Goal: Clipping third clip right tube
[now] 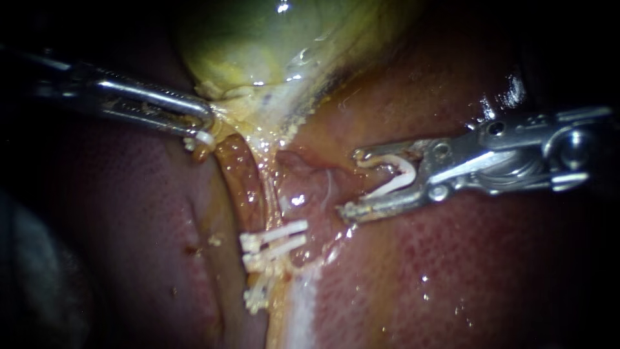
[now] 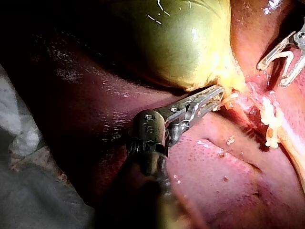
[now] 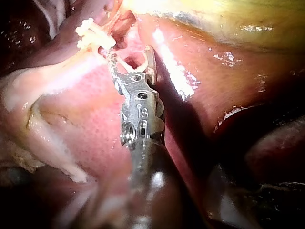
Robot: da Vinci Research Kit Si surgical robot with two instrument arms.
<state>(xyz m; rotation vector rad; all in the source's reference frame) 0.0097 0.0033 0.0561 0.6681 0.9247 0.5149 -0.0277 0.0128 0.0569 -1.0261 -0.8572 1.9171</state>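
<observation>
**Endoscope.**
- Done: 2 set clips [image 1: 278, 238] lie side by side across the lower part of the pale strand [image 1: 244, 184]. A whitish clump below them may be another; cannot tell.
- Left to do: the clip [image 1: 405, 176] is not yet on any tube.
- Right instrument [image 1: 352, 183]: level over the liver [image 1: 452, 271], jaws spread wide, the open clip seated against both.
- The tips point at pink tissue just beside the brown tube. The right tube shows plainly: the pale strand from the gallbladder's neck down to the set clips.
- Left instrument [image 1: 201, 129]: jaws clamped on the gallbladder [image 1: 258, 45] at its neck, above the brown tube.

**Left wrist.**
- Left instrument [image 2: 217, 95]: bent at the wrist, jaws closed on the gallbladder's pale narrow end.
- Right instrument: beyond it and apart, clip in its spread jaws.

**Right wrist.**
- Right instrument [image 3: 129, 52]: straight, carrying the clip [image 3: 131, 62].
- 1 jaw tip is just beside the set clips [image 3: 90, 31], with pink tissue ahead of the gap.
- Judgement: the step is at approach; placing and closing remain.
</observation>
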